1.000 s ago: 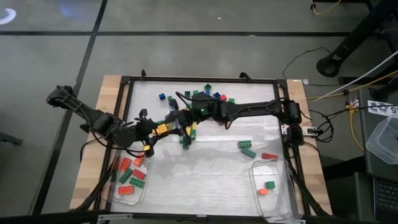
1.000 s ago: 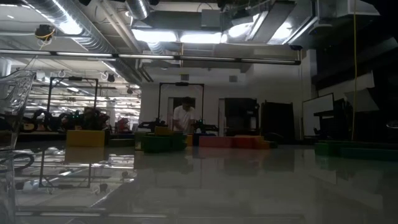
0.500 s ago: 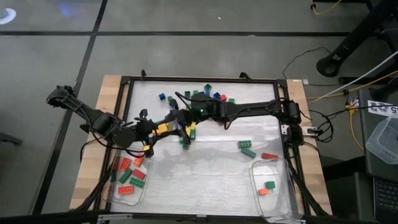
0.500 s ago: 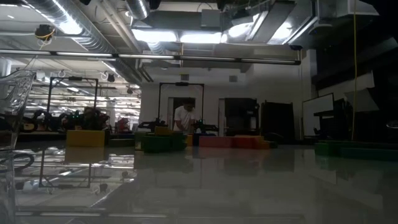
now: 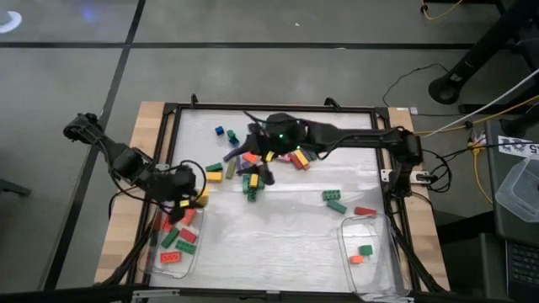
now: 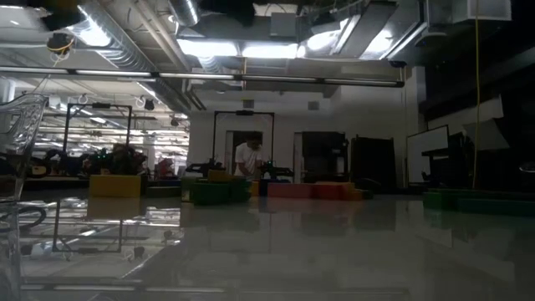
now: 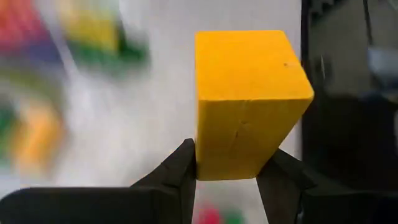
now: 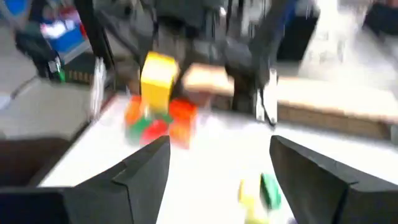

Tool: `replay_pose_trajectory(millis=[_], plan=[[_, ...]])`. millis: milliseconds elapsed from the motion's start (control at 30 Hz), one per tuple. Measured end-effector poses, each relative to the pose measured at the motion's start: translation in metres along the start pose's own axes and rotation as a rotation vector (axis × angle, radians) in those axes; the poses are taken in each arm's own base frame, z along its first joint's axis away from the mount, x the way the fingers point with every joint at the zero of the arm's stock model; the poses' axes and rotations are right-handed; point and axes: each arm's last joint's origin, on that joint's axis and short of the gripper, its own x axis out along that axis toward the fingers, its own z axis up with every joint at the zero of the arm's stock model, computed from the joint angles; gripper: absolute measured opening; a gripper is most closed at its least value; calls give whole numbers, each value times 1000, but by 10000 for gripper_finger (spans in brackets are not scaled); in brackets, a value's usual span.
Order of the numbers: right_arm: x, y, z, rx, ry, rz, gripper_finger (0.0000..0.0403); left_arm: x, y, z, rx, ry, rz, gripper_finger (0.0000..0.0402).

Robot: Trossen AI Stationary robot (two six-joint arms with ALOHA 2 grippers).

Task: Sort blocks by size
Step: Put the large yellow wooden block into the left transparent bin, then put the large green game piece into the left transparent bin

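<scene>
My left gripper (image 5: 200,195) (image 7: 227,173) is shut on a yellow block (image 7: 249,99), just above the far end of the left clear tub (image 5: 153,263), which holds red, green and orange blocks (image 5: 179,240). My right gripper (image 5: 257,167) (image 8: 217,155) hangs open and empty over a loose pile of blocks (image 5: 250,178) at the table's middle. More blocks (image 5: 337,202) lie flat toward the right. The right wrist view shows the left gripper's yellow block (image 8: 158,78) from afar. My left gripper pinches the yellow block's near end (image 7: 227,158) between its two fingers (image 7: 185,167), one on each of two opposite sides. The fingers slant downward from the table's left. The rest of the block sticks out beyond the fingertips, lifted clear of the table.
A second clear tub (image 5: 383,263) at the near right holds a green and an orange block (image 5: 362,254). A black frame (image 5: 269,108) borders the white table top. Blue and green blocks (image 5: 221,131) lie near the far edge. Cables run off the right side.
My left gripper has carried the yellow block from the middle pile toward the table's near left, to the left tub's far end, turning as it went. My right gripper has drawn away from the left gripper, toward the far right.
</scene>
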Motion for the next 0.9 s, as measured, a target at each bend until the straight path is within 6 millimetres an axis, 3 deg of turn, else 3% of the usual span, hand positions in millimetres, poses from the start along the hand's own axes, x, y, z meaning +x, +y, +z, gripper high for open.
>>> replay_pose_trajectory(millis=[133, 267, 533, 900], plan=[[-5, 0, -14, 56, 155, -16, 264, -1, -1, -17, -249, 294, -51, 131], [-2, -2, -34, 95, 335, -93, 257, -2, -5, -24, -363, 401, -64, 170], [24, -7, -71, 124, 522, -91, 248, 0, -9, -27, -463, 409, -26, 187], [60, -12, -123, -240, 701, 103, 248, 10, -11, -25, -401, 333, 44, 189]])
